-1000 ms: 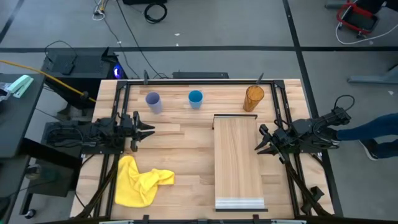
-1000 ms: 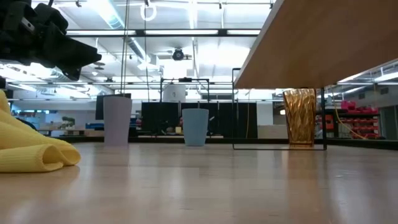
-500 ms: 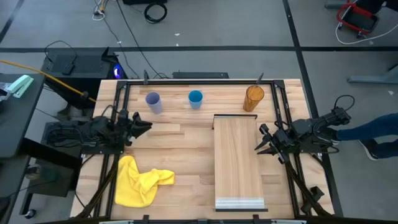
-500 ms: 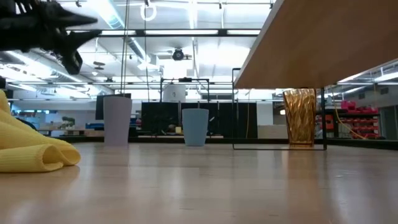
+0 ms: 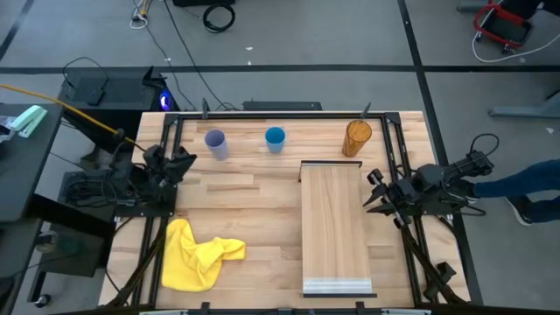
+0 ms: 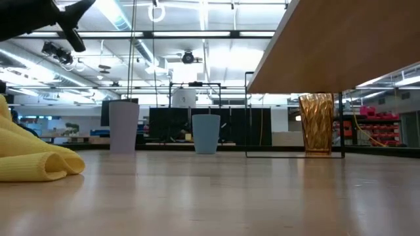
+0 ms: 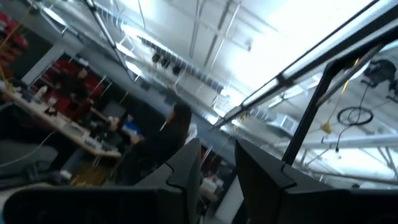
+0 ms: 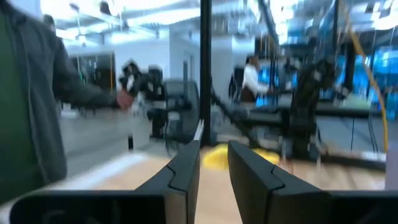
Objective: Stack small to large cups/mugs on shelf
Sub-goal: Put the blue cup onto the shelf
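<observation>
Three cups stand upright on their bases in a row along the table's far edge: a lavender cup, a blue cup and an amber tumbler. The pale wooden shelf stands raised over the table's right half; the low view shows its underside. My left gripper is open and empty at the left edge, raised and tipped upward, short of the lavender cup. My right gripper is open and empty at the shelf's right side.
A crumpled yellow cloth lies at the near left. Black frame rails run along the table's left, right and far sides. A person stands just beyond the right edge. Bare tabletop lies between cloth, cups and shelf.
My left gripper has drawn back toward the table's left edge, risen and tipped its fingers upward, away from the table's middle. The cups, the shelf and the cloth have stayed where they were.
</observation>
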